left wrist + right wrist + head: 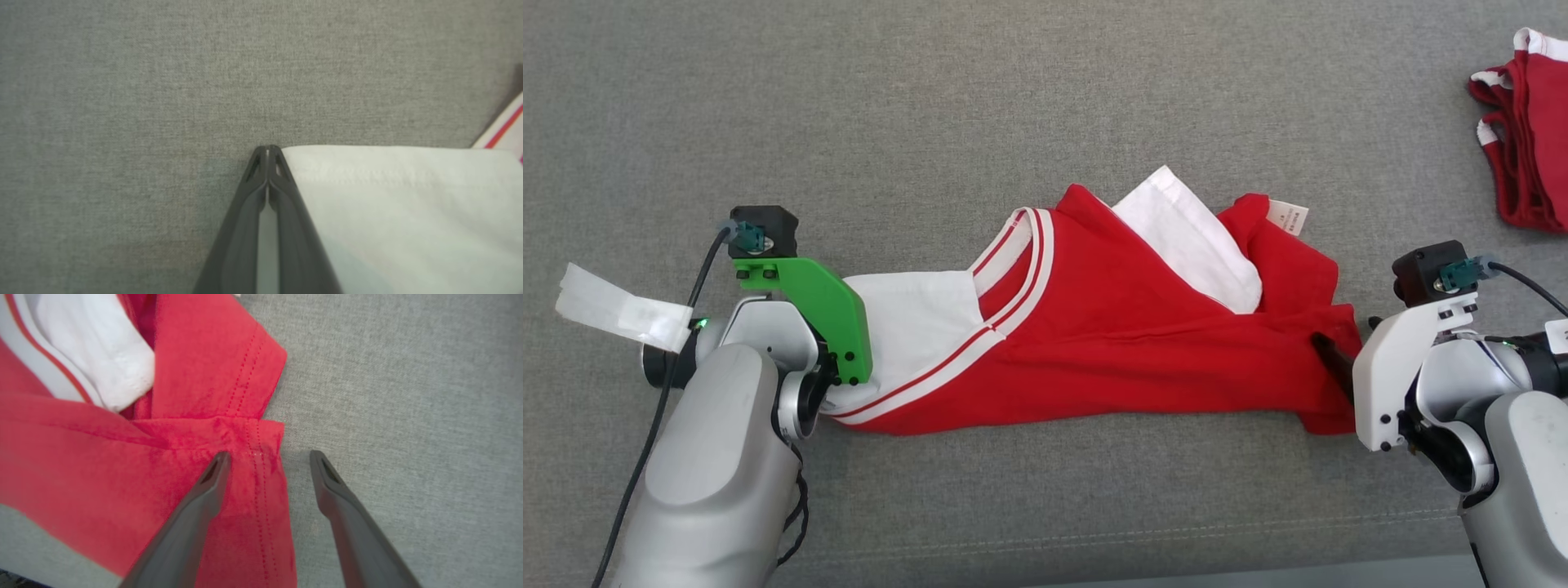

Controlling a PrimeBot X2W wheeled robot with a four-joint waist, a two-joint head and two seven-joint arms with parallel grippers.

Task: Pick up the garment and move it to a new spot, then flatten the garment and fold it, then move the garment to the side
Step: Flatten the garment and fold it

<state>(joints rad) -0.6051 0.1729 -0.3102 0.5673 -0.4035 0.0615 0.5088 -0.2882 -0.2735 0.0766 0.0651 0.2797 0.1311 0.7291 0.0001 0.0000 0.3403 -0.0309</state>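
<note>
The garment (pixel 1111 327), red with white sleeves and a striped white collar, lies bunched in a long strip across the grey cloth surface. At its left end, under the green wrist mount (pixel 809 302), my left gripper (pixel 267 149) is shut, with the white sleeve's edge (pixel 388 196) pinched between its fingers. At the right end my right gripper (pixel 269 455) is open and straddles the red stitched hem (pixel 261 490): one finger over the red cloth, the other over bare surface. One dark finger (pixel 1333 359) rests against the red corner.
A pile of folded red and white clothes (pixel 1523 131) sits at the far right corner. The surface's front edge and seam (pixel 1094 539) run close below the garment. Bare grey surface stretches behind the garment.
</note>
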